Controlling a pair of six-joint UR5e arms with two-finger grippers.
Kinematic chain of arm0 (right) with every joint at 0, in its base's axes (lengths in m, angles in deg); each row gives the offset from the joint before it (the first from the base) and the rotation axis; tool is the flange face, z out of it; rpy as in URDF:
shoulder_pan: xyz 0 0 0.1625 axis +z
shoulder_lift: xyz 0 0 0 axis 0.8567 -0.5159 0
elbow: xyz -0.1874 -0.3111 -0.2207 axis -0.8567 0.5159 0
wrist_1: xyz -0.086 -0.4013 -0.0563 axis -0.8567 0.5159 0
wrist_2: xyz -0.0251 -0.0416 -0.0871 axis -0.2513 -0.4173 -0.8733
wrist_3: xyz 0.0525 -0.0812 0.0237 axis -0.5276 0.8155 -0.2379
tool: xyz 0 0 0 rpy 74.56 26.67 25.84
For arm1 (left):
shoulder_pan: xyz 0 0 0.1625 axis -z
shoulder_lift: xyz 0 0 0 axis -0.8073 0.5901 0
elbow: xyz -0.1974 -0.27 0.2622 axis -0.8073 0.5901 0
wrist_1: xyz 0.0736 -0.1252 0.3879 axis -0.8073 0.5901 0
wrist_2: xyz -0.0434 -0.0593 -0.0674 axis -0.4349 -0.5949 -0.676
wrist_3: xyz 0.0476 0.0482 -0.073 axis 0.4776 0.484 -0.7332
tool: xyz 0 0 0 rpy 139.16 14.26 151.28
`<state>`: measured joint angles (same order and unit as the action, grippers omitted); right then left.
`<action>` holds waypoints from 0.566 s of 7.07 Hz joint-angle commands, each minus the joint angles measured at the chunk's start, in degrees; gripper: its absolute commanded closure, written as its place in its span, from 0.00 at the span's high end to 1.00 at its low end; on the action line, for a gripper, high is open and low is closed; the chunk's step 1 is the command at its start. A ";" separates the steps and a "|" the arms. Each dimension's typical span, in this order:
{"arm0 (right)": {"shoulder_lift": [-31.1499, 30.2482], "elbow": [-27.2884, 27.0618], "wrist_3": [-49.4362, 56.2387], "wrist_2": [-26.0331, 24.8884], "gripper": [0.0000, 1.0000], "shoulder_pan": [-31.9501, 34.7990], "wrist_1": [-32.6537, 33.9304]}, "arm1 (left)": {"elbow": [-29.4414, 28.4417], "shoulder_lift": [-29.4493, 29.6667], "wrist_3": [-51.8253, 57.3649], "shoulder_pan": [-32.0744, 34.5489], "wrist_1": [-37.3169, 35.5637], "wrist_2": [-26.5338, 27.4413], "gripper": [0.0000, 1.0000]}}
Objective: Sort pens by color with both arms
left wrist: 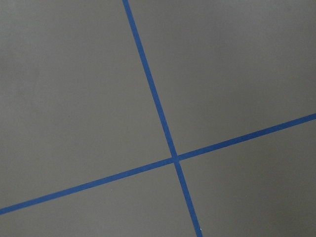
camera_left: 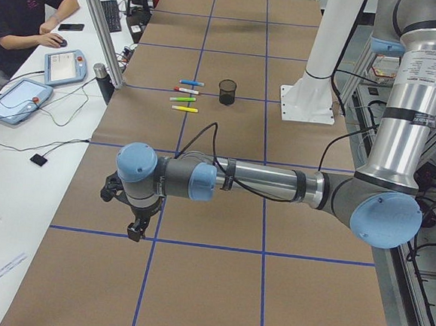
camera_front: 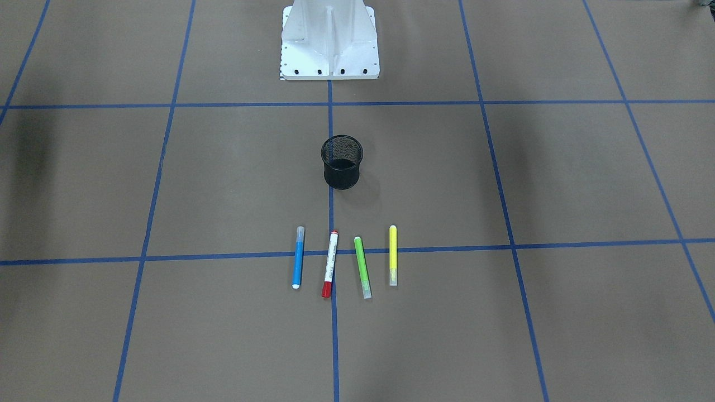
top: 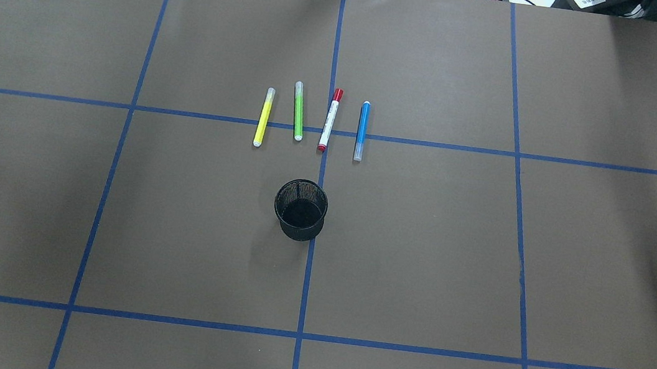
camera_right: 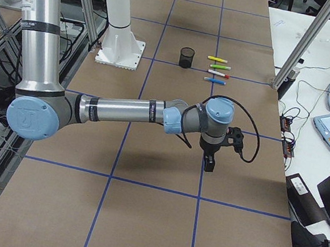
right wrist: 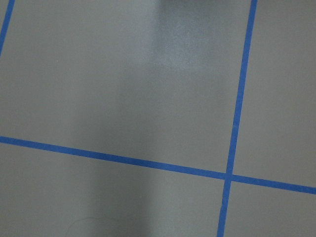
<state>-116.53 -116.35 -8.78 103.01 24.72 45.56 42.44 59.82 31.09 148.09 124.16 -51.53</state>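
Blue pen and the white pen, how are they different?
The blue pen is blue with a clear cap; the white pen has a red cap. The blue pen's cap points toward the cup; the white pen's points away. The white pen leans more than the blue pen. Both lie flat across the same tape line.

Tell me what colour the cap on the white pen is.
Red. The cap of the white pen shows best in the front-facing view.
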 commanded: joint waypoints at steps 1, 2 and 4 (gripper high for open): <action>-1.24 0.33 -0.08 -0.05 0.99 0.62 -0.27 | 1.11 -1.49 -0.08 0.85 0.89 0.00 0.99; -1.33 0.42 -0.08 0.04 0.99 0.63 -0.27 | 1.72 -1.67 -0.08 0.85 0.80 0.09 0.99; -1.33 0.42 -0.08 -0.05 0.99 0.63 -0.27 | 1.81 -1.85 -0.08 0.85 0.80 0.09 0.99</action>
<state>-117.81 -115.96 -8.82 102.98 25.32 45.30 44.13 58.08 31.01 148.90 124.96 -51.45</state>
